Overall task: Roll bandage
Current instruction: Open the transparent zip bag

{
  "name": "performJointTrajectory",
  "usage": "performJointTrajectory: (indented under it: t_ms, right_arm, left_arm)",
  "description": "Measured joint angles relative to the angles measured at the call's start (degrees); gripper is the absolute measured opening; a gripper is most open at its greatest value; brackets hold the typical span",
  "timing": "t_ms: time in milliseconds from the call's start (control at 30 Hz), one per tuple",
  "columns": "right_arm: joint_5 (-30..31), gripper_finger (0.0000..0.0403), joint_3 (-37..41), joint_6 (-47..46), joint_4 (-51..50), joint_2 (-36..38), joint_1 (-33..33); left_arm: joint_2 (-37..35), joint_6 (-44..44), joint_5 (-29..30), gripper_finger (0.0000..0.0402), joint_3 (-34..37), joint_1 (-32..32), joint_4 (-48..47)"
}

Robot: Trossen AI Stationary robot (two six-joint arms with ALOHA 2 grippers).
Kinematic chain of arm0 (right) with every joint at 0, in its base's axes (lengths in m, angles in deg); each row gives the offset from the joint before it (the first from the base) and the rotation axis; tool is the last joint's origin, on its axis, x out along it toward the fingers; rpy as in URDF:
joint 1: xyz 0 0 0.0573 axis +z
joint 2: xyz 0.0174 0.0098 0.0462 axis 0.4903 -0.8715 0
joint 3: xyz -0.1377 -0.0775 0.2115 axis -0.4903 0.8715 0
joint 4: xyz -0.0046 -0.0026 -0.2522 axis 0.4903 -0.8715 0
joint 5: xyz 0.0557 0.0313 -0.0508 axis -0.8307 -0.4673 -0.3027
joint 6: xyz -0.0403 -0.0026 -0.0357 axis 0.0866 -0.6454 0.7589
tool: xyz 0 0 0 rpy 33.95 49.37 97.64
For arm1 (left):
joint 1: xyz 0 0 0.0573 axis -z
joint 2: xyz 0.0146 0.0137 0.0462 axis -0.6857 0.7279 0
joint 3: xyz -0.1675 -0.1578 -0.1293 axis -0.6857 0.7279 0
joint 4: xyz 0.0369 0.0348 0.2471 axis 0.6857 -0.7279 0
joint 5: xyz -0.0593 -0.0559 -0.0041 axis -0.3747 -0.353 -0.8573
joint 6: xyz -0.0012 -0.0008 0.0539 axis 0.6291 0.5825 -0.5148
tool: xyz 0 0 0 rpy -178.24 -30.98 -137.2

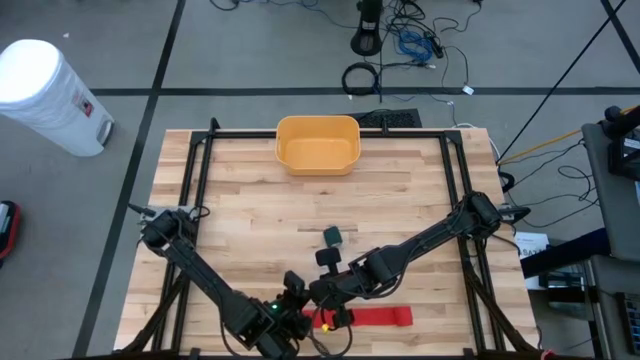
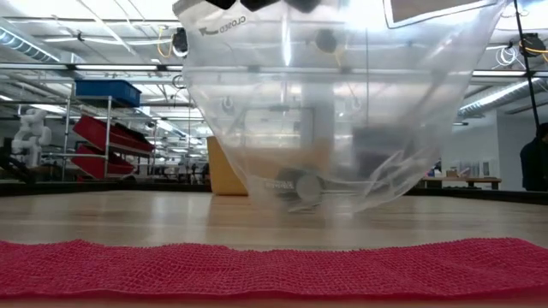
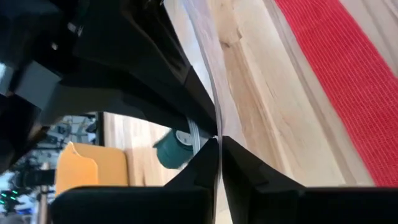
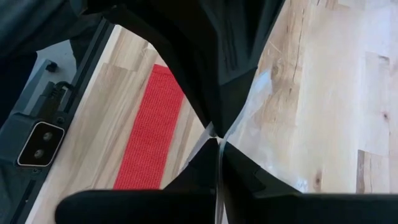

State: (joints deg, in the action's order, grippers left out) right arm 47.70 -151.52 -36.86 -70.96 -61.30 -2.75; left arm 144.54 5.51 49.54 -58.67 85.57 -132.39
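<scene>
Above table's near edge: left pincer (image 3: 219,140), right pincer (image 4: 217,138) both pinching clear bag (image 2: 342,111).

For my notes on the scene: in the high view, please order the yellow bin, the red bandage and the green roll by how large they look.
1. Yellow bin, clearly the largest.
2. Red bandage, a narrow strip; its left end is hidden by the grippers, so its full length is unsure.
3. Green roll, the smallest.

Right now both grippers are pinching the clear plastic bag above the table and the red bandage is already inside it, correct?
Not quite. The left gripper and right gripper do pinch the clear plastic bag, but the red bandage lies flat on the table, outside the bag; the low view shows it.
</scene>
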Motion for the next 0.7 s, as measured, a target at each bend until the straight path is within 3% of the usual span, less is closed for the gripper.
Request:
performJointTrajectory:
  t_ms: [300, 533, 700]
  right_arm:
    - [0.0, 0.0000, 0.0, 0.1, -0.1, 0.6, 0.0]
    - [-0.2, 0.0000, 0.0, -0.7, -0.4, 1.1, 0.1]
    - [-0.2, 0.0000, 0.0, -0.8, -1.2, 1.1, 0.1]
  left_arm:
    - [0.0, 3.1, -0.7, 0.0050, 0.0, -0.9, -2.4]
    - [0.0, -0.1, -0.4, 0.0008, 0.0, -0.3, -2.3]
    - [0.0, -2.9, -0.4, 0.0008, 0.0, 0.8, -2.2]
